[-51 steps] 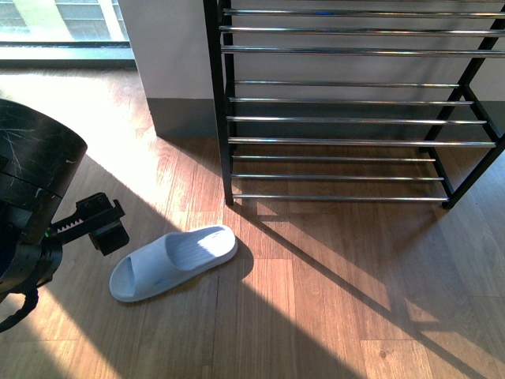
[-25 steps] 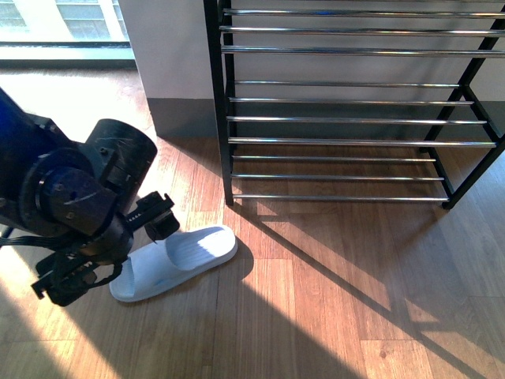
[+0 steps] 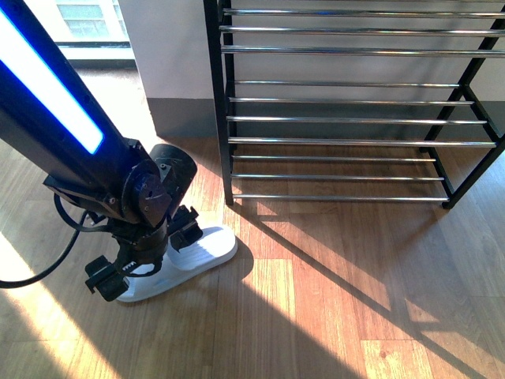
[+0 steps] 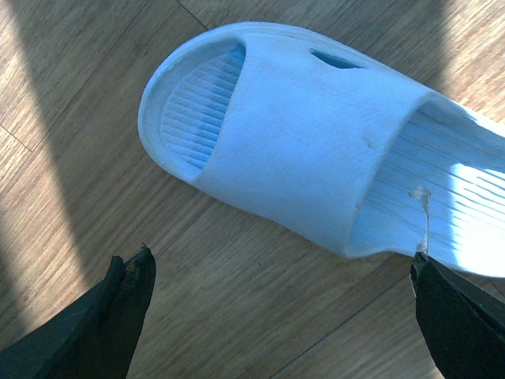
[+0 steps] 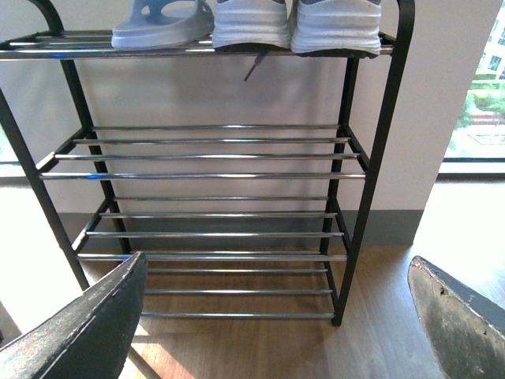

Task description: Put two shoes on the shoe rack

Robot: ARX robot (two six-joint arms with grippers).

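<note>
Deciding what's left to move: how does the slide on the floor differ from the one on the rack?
The floor slide lies on the wood floor beside the shoe rack; the rack slide sits on the top tier next to the sneakers. The open left claw is over the floor slide. Both are pale blue.

The floor (image 3: 331, 300) is wood-look plank in a warm brown, the boards running at a slight slant across the front view. Strong sunlight falls on it in bright patches, cut by broad dark shadows and thin diagonal shadow lines. Behind stands a pale wall (image 3: 170, 47) with a dark grey skirting (image 3: 183, 118) along its foot. To the wall's left a window (image 3: 79, 20) reaches down near the floor, its glass washed out by daylight. In the right wrist view another window (image 5: 477, 118) shows beside the same pale wall, with green foliage and a paved surface outside.
</note>
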